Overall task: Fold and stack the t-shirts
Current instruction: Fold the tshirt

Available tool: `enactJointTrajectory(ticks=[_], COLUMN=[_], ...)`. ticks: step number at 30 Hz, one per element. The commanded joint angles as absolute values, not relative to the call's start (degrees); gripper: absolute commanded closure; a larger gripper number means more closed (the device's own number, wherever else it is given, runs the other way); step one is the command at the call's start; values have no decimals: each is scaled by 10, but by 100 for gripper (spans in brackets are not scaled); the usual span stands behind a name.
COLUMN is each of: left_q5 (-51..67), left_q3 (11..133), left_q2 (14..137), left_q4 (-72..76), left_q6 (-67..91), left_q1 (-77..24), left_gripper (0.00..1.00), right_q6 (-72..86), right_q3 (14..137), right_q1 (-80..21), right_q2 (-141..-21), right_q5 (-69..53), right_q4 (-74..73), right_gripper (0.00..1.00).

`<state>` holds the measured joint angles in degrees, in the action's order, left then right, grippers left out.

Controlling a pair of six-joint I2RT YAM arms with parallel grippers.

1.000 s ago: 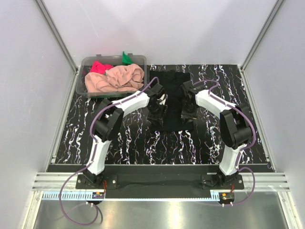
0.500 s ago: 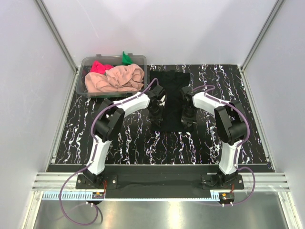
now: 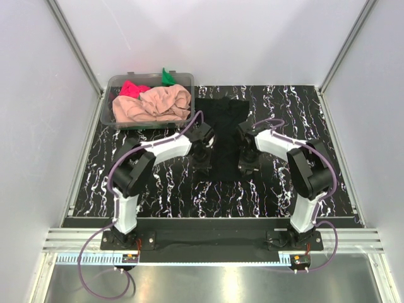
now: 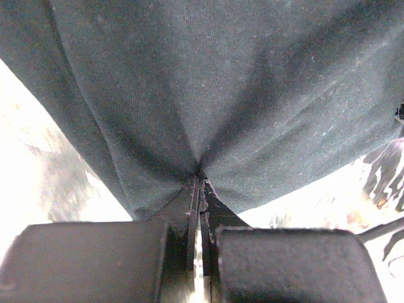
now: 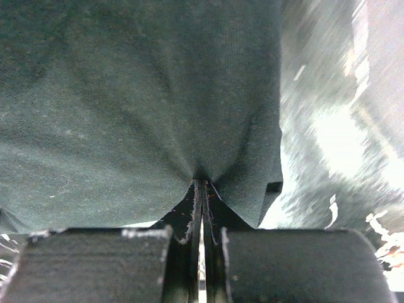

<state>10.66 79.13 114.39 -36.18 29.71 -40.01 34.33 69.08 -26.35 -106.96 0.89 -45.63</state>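
The first fold of the black t-shirt [image 3: 226, 129] is in hand. It lies as a narrow strip just right of the clear plastic tub [image 3: 108, 107], and the left gripper [image 3: 201, 163] and right gripper [image 3: 247, 165] each pinch a corner of its hem at the end farthest from the tub. The next move likely calls for both arms to stay low together and pull that hem farther from the tub. The peach-pink t-shirt [image 3: 151, 104], pink-red t-shirt [image 3: 132, 88] and green t-shirt [image 3: 167, 77] wait heaped in the tub.

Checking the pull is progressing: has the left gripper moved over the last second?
Yes. In the top view the left gripper, shut on the black t-shirt, has moved toward the bottom of the view, farther from the clear tub.
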Motion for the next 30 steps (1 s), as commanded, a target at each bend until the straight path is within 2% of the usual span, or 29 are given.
enactJointTrajectory(ticks=[1,9,20,28,29,30], left_q5=[71,62,44,27,24,17], left_q3=[721,610,547,522,528,532], left_q2=[1118,1024,920,869,859,849], left_q4=[-415,-394,-395,-393,-394,-398], left_q6=[325,369,437,473,469,468], left_q1=[-423,-451,-505,-551,-554,-553], left_gripper=[100,100,100,100,98,89], right_q6=[375,446,560,603,602,603], right_q3=[628,585,541,535,540,561], right_q1=[-308,-374,-471,-504,-508,-510], right_q2=[-1068,-999,-908,-874,-868,-848], right_q5=[2,-30,-19,-4,13,45], right_q4=[-487,-505,-536,-548,-554,-562], right_gripper=[100,100,100,100,100,96])
